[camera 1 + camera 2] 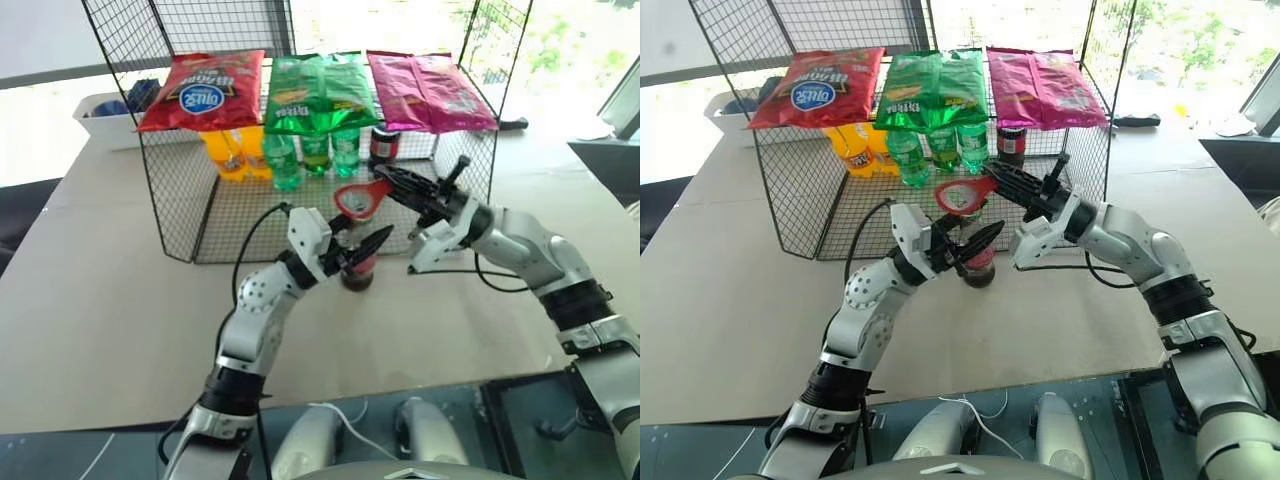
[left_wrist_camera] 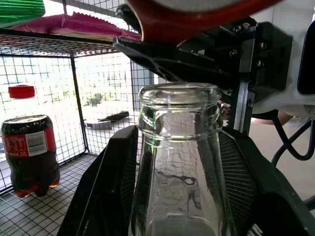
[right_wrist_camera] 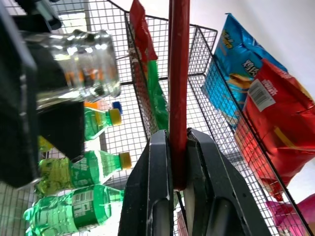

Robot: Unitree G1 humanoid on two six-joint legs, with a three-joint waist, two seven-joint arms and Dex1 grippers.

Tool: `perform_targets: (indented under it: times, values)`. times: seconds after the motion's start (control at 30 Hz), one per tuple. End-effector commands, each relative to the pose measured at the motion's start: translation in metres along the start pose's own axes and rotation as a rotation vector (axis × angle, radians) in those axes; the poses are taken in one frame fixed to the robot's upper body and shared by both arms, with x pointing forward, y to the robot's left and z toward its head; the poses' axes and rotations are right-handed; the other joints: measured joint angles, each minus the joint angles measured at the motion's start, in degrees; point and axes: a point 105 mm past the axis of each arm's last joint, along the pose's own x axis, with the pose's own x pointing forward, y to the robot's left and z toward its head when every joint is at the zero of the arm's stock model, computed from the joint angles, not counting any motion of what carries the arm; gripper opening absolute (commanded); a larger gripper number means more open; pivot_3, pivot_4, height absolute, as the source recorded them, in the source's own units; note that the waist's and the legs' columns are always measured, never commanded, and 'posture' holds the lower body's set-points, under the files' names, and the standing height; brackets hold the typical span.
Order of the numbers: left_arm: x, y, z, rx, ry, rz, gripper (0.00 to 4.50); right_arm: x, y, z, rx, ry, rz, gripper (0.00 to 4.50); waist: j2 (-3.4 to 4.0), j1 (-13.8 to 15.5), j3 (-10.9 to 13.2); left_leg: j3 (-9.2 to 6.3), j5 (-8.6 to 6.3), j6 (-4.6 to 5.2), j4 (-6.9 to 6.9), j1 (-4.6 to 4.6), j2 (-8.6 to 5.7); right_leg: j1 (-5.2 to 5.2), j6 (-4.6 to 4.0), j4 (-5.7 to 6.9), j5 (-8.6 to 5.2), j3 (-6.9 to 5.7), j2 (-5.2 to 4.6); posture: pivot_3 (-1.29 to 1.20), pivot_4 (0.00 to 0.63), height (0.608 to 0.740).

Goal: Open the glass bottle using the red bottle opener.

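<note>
**Opener lifted clear above an uncapped bottle mouth**

We hold the small clear glass bottle point(image 1: 358, 272), dark cola in its lower part, upright near the middle of the counter point(image 1: 110, 300), just in front of the black wire cage point(image 1: 180, 215). Our left end effector point(image 1: 362, 250) has its two black fingers closed round the bottle's neck. Our right end effector point(image 1: 392, 183) is pressed together on the handle of the flat red bottle opener point(image 1: 360, 198), whose oval ring sits just above the bottle.

In the left wrist view the glass rim point(image 2: 179, 96) looks bare, so we judge the cap already off. The good move now is keeping the left grip steady and drawing the opener away without knocking the neck.

The bottle's long axis stands vertical, mouth up. The opener lies roughly level, ring toward the counter's left edge, handle toward the right.
</note>
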Motion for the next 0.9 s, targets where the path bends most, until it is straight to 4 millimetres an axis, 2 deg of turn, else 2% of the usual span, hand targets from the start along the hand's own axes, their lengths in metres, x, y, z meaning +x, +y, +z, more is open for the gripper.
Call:
perform_targets:
  times: [0.03,0.2,0.37,0.4,0.47,0.53,0.9]
  values:
    - [-0.01,-0.001,-0.023,-0.056,0.099,0.014,2.25,-0.004,-0.022,-0.009,0.035,0.058,-0.123,0.0,0.0,-0.03,0.0,-0.01,0.0,0.0,-0.01,0.0,0.0,0.0,0.0,0.0,0.0,0.0,0.01,0.0,0.15,0.734]
    - [-0.011,0.001,-0.021,-0.049,0.091,0.026,2.25,-0.008,-0.02,-0.019,0.116,0.134,-0.154,0.0,0.02,-0.11,0.01,-0.01,0.0,0.0,-0.13,0.0,0.03,0.0,-0.01,-0.16,0.01,0.0,0.02,0.0,0.15,0.734]
    - [-0.011,0.001,-0.019,-0.055,0.082,0.032,2.25,-0.011,-0.015,-0.022,0.176,0.172,-0.167,0.0,0.03,-0.05,0.01,-0.02,0.0,0.0,-0.24,-0.02,0.04,-0.01,-0.01,-0.32,0.02,-0.02,0.02,0.0,0.15,0.734]
    - [-0.011,0.001,-0.019,-0.056,0.081,0.032,2.88,-0.011,-0.013,-0.021,0.176,0.17,-0.16,0.0,0.04,-0.07,0.02,-0.02,0.0,0.0,-0.29,-0.02,0.04,-0.01,-0.01,-0.35,0.02,-0.02,0.02,0.0,0.15,0.734]
    - [-0.012,0.001,-0.02,-0.058,0.082,0.035,3.52,-0.01,-0.009,-0.017,0.166,0.155,-0.133,0.0,0.06,-0.13,0.08,0.02,0.0,0.01,-0.38,-0.07,0.04,-0.12,-0.01,-0.37,0.02,0.01,0.03,0.0,0.15,0.734]
    - [-0.012,0.001,-0.021,-0.059,0.084,0.038,4.39,-0.009,-0.008,-0.015,0.166,0.15,-0.124,0.0,0.06,-0.14,0.14,0.05,0.01,0.0,-0.46,-0.23,0.04,-0.39,-0.02,-0.35,0.02,0.03,0.03,0.0,0.15,0.734]
    - [-0.016,-0.003,-0.021,-0.05,0.091,0.023,4.39,-0.012,-0.006,-0.017,0.198,0.167,-0.128,0.0,0.07,-0.12,0.13,0.2,0.02,-0.02,-0.8,-0.72,0.05,-1.08,-0.04,-0.4,0.04,0.13,-0.01,0.0,0.15,0.734]
